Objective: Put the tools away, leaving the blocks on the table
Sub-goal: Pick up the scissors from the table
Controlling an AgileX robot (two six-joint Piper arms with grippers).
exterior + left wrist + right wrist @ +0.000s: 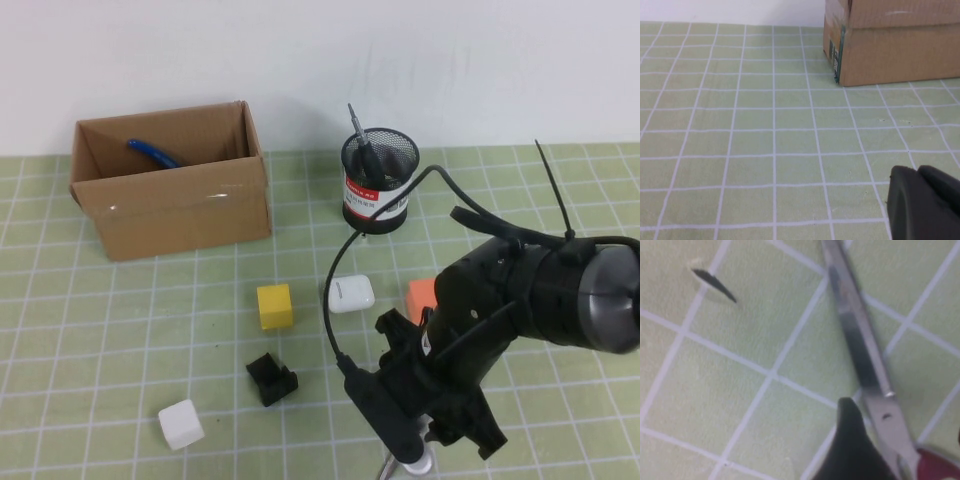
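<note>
The red-handled scissors (pixel 860 355) lie flat on the green mat (pixel 740 405), with the red handle at the view's edge. My right gripper (pixel 902 427) is open and low over them. One black finger (pixel 850 445) is beside the blades near the pivot. In the high view this gripper (pixel 415 455) points down near the table's front edge. The blue-handled pliers (pixel 152 152) lie in the cardboard box (pixel 180 205). The screwdriver (pixel 362 150) stands in the black mesh cup (pixel 378 182). The yellow block (pixel 275 306), the white block (pixel 181 423) and the orange block (pixel 420 296), partly hidden by the right arm, sit on the mat. My left gripper (pixel 920 172) is shut and empty over bare mat.
A white rounded case (pixel 351 293) lies between the yellow and orange blocks. A small black angular piece (pixel 272 379) lies in front of the yellow block. The box corner (pixel 840 60) shows in the left wrist view. A white wall stands behind the table.
</note>
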